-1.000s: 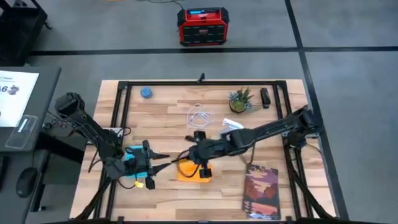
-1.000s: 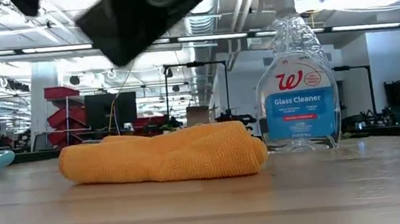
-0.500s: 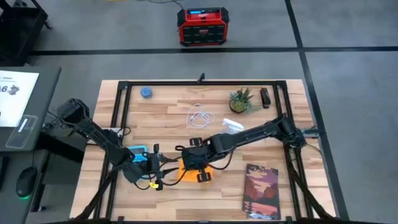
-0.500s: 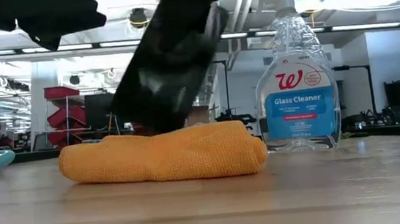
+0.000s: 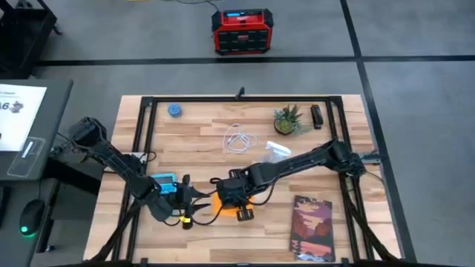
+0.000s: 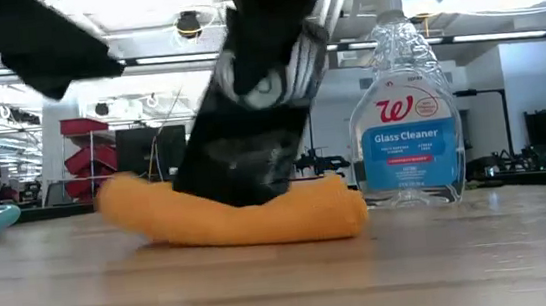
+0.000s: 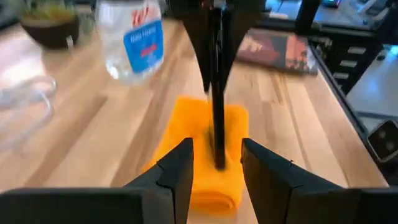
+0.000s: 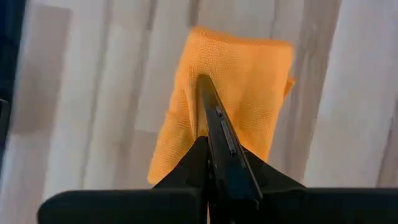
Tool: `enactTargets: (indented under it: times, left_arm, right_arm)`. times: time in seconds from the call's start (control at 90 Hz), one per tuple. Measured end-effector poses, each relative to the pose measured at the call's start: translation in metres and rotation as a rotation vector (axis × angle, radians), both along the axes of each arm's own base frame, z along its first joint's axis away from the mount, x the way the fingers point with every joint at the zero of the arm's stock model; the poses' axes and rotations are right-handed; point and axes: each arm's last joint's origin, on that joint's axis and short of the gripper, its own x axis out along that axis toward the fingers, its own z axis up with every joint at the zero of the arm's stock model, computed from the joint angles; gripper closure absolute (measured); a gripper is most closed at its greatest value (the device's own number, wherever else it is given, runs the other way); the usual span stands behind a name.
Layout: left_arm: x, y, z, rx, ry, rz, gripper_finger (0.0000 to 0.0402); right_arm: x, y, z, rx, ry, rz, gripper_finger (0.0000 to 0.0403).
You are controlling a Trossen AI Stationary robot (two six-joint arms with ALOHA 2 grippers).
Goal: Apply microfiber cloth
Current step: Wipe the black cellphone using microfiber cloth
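right gripper [image 8: 214, 134] fingers pinched together, tips pressed into soft orange-yellow folded microfiber cloth [image 8: 239, 106], cloth flat on pale wooden slatted tabletop [image 5: 200, 141] near front edge, left gripper [image 7: 214, 165] fingers spread apart just beside cloth end, clear glass cleaner spray bottle [image 6: 406, 125] behind

We see 2 dark arms made of long thin black parts with round joints. The left arm [image 5: 111, 159] has thin cables running along it and small yellow bits near its wrist. The right arm [image 5: 297, 159] has an orange cloth under its gripper. The left gripper [image 7: 214, 165] has 2 flat black fingers with slanted edges. The right gripper [image 8: 214, 124] has 2 thin black fingers with tiny screws.
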Motion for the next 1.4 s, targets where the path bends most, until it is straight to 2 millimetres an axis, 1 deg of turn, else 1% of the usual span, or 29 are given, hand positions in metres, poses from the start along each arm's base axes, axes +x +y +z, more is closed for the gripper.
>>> enactTargets:
  times: [0.1, 0.222, 0.311, 0.389, 0.478, 0.6, 0.656, 0.711, 0.811, 0.911, 1.0, 1.078, 1.156, 1.189, 1.311, 1.4]
  left_arm:
    - [-0.001, 0.001, -0.003, -0.021, 0.025, 0.009, 0.0293]
    - [0.0, 0.001, -0.002, 0.029, 0.022, -0.014, 0.0288]
    - [0.003, 0.004, -0.002, 0.06, 0.028, -0.019, 0.0272]
    - [0.009, 0.006, -0.009, 0.093, 0.051, -0.04, 0.025]
    - [0.02, 0.006, -0.021, 0.126, 0.067, -0.07, 0.0225]
    - [0.037, 0.01, -0.037, 0.151, 0.073, -0.083, 0.0201]
    - [0.045, 0.011, -0.042, 0.165, 0.093, -0.075, 0.0197]
    - [0.055, 0.013, -0.046, 0.172, 0.124, -0.065, 0.0197]
    - [0.068, 0.015, -0.059, 0.149, 0.242, -0.126, 0.0201]
    - [0.082, 0.017, -0.068, 0.089, 0.343, -0.151, 0.0216]
    - [0.091, 0.018, -0.071, 0.071, 0.413, -0.134, 0.0247]
    - [0.094, 0.017, -0.07, 0.08, 0.451, -0.131, 0.0296]
    - [0.095, 0.016, -0.069, 0.086, 0.476, -0.136, 0.0364]
    - [0.096, 0.016, -0.068, 0.088, 0.481, -0.135, 0.0381]
    - [0.098, 0.012, -0.065, 0.104, 0.493, -0.132, 0.039]
    - [0.098, 0.008, -0.059, 0.112, 0.471, -0.129, 0.0387]
  right_arm:
    - [-0.002, -0.001, 0.006, -0.012, -0.018, -0.001, 0.0388]
    - [-0.003, -0.003, 0.01, -0.025, -0.029, 0.0, 0.0388]
    - [-0.003, -0.005, 0.01, -0.029, -0.023, 0.001, 0.0388]
    - [-0.006, -0.007, 0.009, -0.039, 0.015, -0.002, 0.0388]
    - [-0.011, -0.009, 0.007, -0.052, 0.066, -0.004, 0.0388]
    - [-0.019, -0.009, 0.016, -0.057, 0.09, -0.012, 0.0388]
    - [-0.021, -0.008, 0.023, -0.052, 0.07, -0.01, 0.0388]
    - [-0.024, -0.006, 0.024, -0.055, 0.076, -0.004, 0.0388]
    - [-0.024, -0.002, 0.024, -0.053, 0.071, 0.004, 0.0388]
    - [-0.025, 0.001, 0.024, -0.053, 0.068, 0.011, 0.0388]
    - [-0.025, 0.003, 0.025, -0.052, 0.064, 0.016, 0.0388]
    - [-0.024, 0.003, 0.025, -0.05, 0.053, 0.019, 0.0388]
    - [-0.024, 0.003, 0.025, -0.049, 0.046, 0.022, 0.0388]
    - [-0.024, 0.003, 0.025, -0.049, 0.047, 0.022, 0.0388]
    - [-0.024, 0.003, 0.025, -0.049, 0.047, 0.023, 0.0388]
    - [-0.022, 0.004, 0.026, -0.045, 0.033, 0.022, 0.0388]
